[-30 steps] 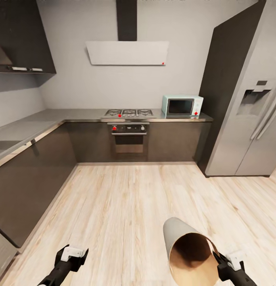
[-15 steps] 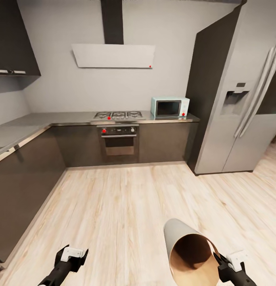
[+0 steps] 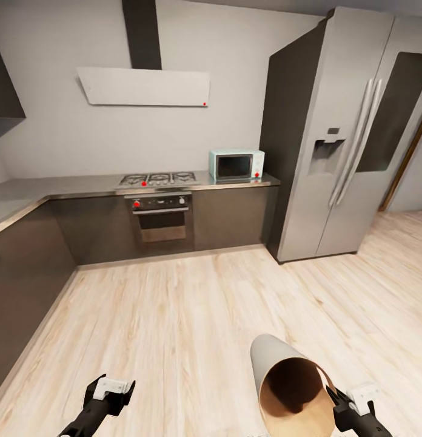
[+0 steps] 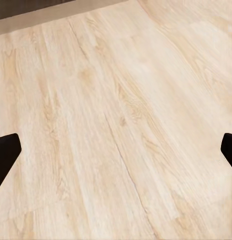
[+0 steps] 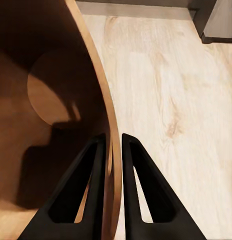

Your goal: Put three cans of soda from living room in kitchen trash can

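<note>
I am in the kitchen, carrying the trash can (image 3: 284,379), a tapered bin with a grey outside and tan-brown inside, tilted with its mouth toward me at the lower right of the head view. My right gripper (image 5: 112,145) is shut on its rim, one finger inside and one outside the wall (image 5: 98,90). In the head view that gripper (image 3: 341,402) sits at the bin's right edge. My left gripper (image 3: 117,394) hangs open over bare wood floor, its fingertips (image 4: 6,155) far apart with nothing between them. No soda cans are in view; the bin's inside looks shadowed and bare.
Dark grey cabinets (image 3: 29,267) line the left and back walls, with an oven (image 3: 161,215), hob (image 3: 157,178) and small microwave (image 3: 236,164). A tall steel fridge (image 3: 338,139) stands at the right, with a doorway (image 3: 411,158) past it. Wood floor (image 3: 193,315) stretches ahead.
The whole view has swung to the right: cabinets, oven and fridge slid left in the picture and the doorway came into sight. Both arms and the held bin keep their places relative to me.
</note>
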Available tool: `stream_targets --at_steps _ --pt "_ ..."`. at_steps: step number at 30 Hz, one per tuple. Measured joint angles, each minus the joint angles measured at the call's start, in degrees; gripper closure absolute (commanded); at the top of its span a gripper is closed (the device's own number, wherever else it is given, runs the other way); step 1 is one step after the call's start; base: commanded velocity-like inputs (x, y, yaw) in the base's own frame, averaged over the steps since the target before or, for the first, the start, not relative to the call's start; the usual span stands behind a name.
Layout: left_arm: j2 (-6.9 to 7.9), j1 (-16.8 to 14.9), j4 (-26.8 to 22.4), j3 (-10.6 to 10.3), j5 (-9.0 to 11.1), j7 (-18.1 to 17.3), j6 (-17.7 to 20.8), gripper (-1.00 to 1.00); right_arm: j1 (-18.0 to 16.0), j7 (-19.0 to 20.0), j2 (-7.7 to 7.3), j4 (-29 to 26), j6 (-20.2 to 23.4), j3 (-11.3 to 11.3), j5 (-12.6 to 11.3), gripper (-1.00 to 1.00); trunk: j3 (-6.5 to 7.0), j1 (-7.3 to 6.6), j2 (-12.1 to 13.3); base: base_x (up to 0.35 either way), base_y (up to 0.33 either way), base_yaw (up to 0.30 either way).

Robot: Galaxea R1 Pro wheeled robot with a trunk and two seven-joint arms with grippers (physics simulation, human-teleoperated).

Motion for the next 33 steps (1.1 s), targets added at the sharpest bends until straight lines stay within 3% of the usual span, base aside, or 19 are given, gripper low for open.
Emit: stream_targets --at_steps 7,20,33 --pt "0.00 0.0 0.0 0.0 0.0 0.0 0.0 -1.00 0.0 0.3 -0.19 0.0 0.2 -0.2 -4.1 1.00 0.01 0.00 0.0 0.000 0.000 -0.251" --pt "0.00 0.0 0.1 -0.1 -0.1 0.0 0.0 -1.00 0.0 0.3 0.65 0.0 0.2 0.1 -4.1 1.00 -0.16 0.00 0.0 0.007 -0.010 -0.143" --pt "0.00 0.0 0.1 -0.3 -0.1 0.0 0.0 -1.00 0.0 0.3 0.68 0.0 0.2 -0.1 -4.2 1.00 -0.56 0.00 0.0 0.104 -0.231 -0.217"
